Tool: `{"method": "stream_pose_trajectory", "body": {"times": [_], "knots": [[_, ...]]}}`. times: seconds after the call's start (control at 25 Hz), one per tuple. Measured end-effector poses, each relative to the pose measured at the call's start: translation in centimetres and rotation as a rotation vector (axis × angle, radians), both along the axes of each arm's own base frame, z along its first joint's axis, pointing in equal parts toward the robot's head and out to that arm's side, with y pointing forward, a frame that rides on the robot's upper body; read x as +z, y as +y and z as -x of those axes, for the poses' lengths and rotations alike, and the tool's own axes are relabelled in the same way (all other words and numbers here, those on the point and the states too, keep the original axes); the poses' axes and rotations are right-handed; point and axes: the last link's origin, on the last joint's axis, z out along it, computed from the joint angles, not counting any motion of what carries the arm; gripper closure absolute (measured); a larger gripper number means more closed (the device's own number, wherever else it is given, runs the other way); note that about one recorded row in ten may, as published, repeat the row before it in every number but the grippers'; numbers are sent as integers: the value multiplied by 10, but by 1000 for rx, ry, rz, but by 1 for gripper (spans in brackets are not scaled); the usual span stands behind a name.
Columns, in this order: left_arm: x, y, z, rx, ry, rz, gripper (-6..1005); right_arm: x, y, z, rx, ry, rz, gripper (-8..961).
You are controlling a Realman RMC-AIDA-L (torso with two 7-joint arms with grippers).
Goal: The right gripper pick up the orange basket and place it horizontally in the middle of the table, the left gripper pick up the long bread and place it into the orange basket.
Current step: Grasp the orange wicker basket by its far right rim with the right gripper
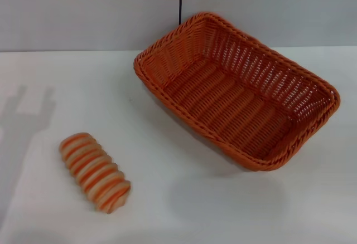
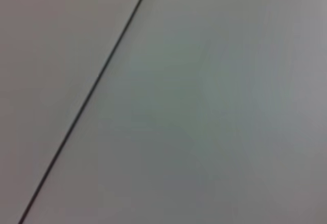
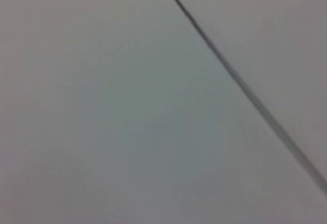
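On table [image 1: 50,210], orange basket [image 1: 234,88] angled diagonally, long bread [image 1: 95,171] likewise

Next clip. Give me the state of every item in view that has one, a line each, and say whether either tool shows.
orange basket: upright on the table, empty, set at a slant, toward the right and back.
long bread: lying on the table at front left, outside and apart from the basket, untouched.
table: bears only these two things.
left tool: not in view.
right tool: not in view.
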Motion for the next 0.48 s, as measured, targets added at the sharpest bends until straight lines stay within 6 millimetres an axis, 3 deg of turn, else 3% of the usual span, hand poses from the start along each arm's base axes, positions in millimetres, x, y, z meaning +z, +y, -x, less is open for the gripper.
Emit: {"method": "stream_pose_trajectory", "body": {"times": [0.28, 0.48], "knots": [[-2, 2, 0, -6, 6, 24, 349, 47, 18, 35, 175, 2, 249, 556], [-2, 2, 0, -12, 10, 34, 349, 64, 27, 60, 240, -63, 307, 556]]}}
